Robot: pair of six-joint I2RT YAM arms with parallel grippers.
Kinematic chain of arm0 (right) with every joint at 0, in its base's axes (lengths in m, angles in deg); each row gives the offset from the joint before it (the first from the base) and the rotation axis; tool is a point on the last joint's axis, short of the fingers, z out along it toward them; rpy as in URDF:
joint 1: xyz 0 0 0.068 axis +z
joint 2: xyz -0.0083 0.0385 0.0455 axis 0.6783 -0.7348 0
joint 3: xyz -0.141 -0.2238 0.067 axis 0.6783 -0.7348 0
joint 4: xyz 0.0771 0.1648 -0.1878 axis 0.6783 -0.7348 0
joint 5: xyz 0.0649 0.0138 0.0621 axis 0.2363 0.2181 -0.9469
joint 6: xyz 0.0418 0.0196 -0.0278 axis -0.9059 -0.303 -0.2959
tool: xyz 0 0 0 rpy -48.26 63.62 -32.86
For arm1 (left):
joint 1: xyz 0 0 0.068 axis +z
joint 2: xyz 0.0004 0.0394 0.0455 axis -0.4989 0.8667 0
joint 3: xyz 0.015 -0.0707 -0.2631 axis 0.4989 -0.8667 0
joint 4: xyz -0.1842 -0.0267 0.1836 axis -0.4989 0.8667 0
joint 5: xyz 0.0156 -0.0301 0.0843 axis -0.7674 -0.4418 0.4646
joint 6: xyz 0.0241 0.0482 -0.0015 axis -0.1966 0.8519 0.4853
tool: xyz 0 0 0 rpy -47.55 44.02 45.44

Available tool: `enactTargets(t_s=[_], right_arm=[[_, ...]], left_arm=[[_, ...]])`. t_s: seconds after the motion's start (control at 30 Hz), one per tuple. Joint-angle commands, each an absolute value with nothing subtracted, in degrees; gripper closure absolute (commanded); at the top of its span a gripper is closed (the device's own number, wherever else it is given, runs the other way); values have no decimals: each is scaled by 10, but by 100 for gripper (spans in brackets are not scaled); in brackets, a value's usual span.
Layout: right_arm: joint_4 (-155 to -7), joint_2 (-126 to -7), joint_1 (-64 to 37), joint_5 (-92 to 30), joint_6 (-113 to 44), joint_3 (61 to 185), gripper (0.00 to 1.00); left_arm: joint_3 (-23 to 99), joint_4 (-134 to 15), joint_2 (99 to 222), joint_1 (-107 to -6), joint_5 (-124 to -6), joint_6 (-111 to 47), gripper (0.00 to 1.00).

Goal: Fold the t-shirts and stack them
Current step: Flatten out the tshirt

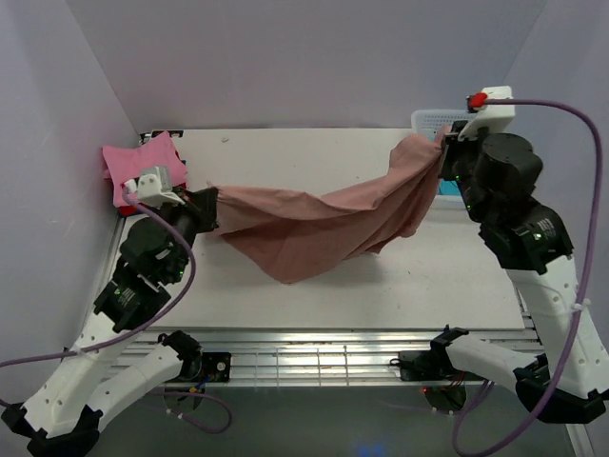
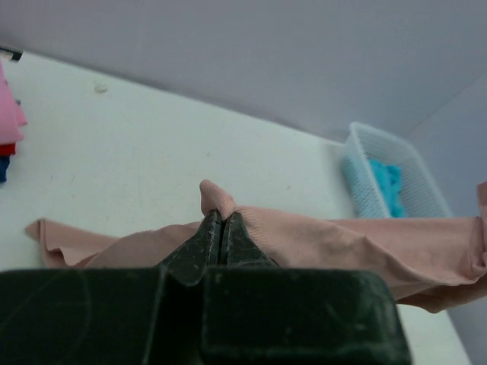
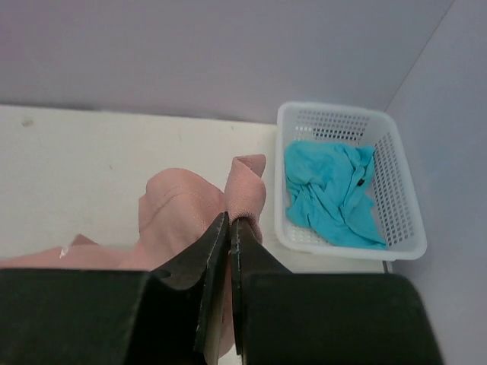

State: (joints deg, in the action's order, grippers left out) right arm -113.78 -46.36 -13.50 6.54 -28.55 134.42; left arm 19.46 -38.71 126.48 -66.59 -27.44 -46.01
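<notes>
A large dusty rose-brown t-shirt (image 1: 324, 221) hangs stretched between both arms above the table, its middle sagging to the tabletop. My left gripper (image 1: 211, 205) is shut on its left end; the cloth (image 2: 319, 239) bunches past the tips of that gripper (image 2: 221, 215). High at the back right, my right gripper (image 1: 443, 145) is shut on the other end (image 3: 245, 186), with its tips (image 3: 229, 221) pinching a fold. A bright pink folded t-shirt (image 1: 141, 162) lies at the back left on a stack (image 2: 6, 122) with red and dark blue edges. A turquoise t-shirt (image 3: 335, 194) lies crumpled in the basket.
The white lattice basket (image 3: 401, 199) stands at the back right corner, right beside my right gripper. Grey walls close in the table (image 1: 381, 286) at the back and both sides. A metal rail runs along the near edge (image 1: 314, 357).
</notes>
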Motion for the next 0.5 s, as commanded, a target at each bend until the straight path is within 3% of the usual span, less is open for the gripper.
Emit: enactTargets(t_s=[0.0, 0.27, 0.47], right_arm=[[-1170, -429, -138, 45, -260, 1454, 92], [-1253, -430, -138, -28, -253, 1694, 92], [-1272, -388, -139, -100, -267, 1737, 92]], left_arm=[[274, -373, 1224, -670, -322, -444, 100], [413, -322, 1210, -668, -497, -476, 100], [482, -295, 1193, -633, -623, -517, 100]])
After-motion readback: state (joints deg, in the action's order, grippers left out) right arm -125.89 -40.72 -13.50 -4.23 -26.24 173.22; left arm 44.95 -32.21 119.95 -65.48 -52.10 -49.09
